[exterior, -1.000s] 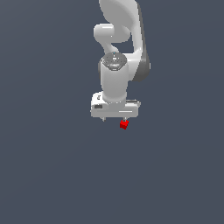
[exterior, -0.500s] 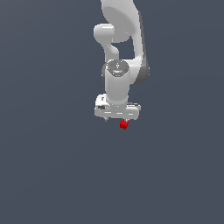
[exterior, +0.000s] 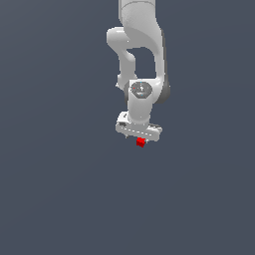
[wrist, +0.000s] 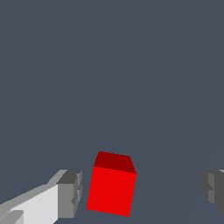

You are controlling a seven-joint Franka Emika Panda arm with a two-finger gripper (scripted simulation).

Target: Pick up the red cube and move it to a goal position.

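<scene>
The white arm (exterior: 142, 60) drops in from the top of the exterior view, and its hand (exterior: 140, 138) points straight down with the red cube (exterior: 141, 142) showing just beneath the white bar of the hand. From the wrist view the picture gets sharper: the red cube (wrist: 111, 184) sits between the two grey fingertips (wrist: 70, 194), and the hand (wrist: 142, 190) is spread wide, far wider than the cube. One pad is just beside the cube with a thin strip of background showing between them, while the other pad (wrist: 213, 190) stands well apart on the far side. So nothing is gripped here, the fingers are open and not pressing on the cube. The cube looks slightly turned relative to the fingers, one darker face and one bright face on show. All around is plain dark grey surface (exterior: 60, 189), and whether the cube rests on it cannot be told from either view.
</scene>
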